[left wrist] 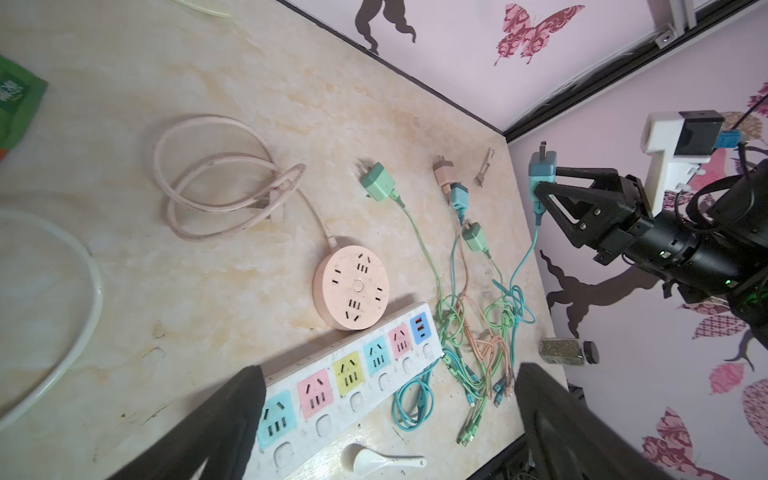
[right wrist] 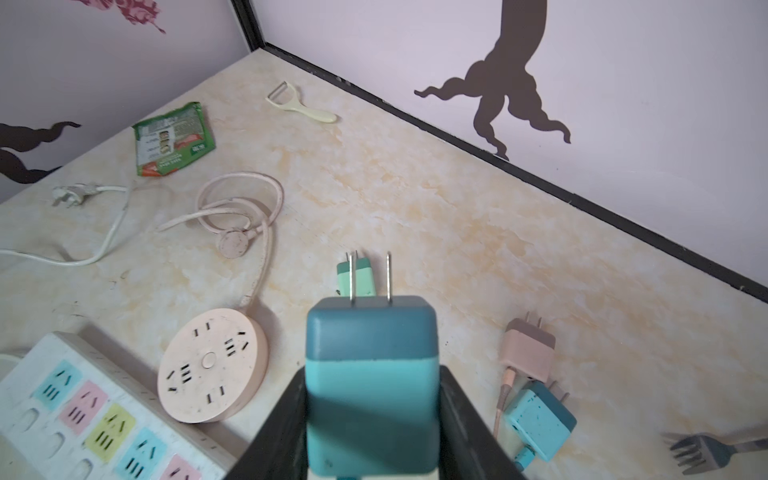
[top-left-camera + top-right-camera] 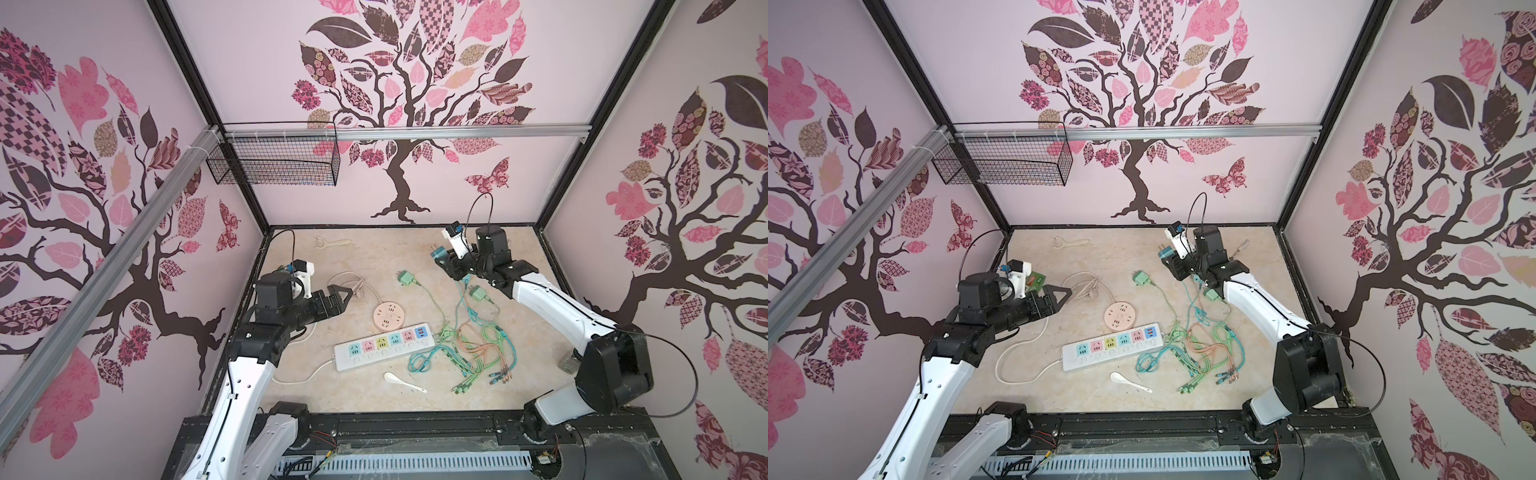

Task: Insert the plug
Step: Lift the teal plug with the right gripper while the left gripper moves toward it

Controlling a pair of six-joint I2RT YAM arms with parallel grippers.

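My R gripper (image 2: pixel 370 415) clamps teal plug (image 2: pixel 371 332), raised beyond USB end of power strip (image 3: pixel 386 349). L gripper (image 3: pixel 343 297): jaws wide apart, hovering off strip's opposite end.

You see plug (image 2: pixel 372 374) in right wrist view: dark teal cap, lighter teal body. Power strip (image 3: pixel 353 362): white, 6 panels in blue, pink, yellow. Round socket (image 1: pixel 351 286): pale pink, speckled. Cables (image 3: pixel 478 345): green, teal, orange. Your tabletop (image 1: pixel 249 104): beige marbling. Walls (image 3: pixel 291 199): lilac, brown tree, patterned pink leaves.
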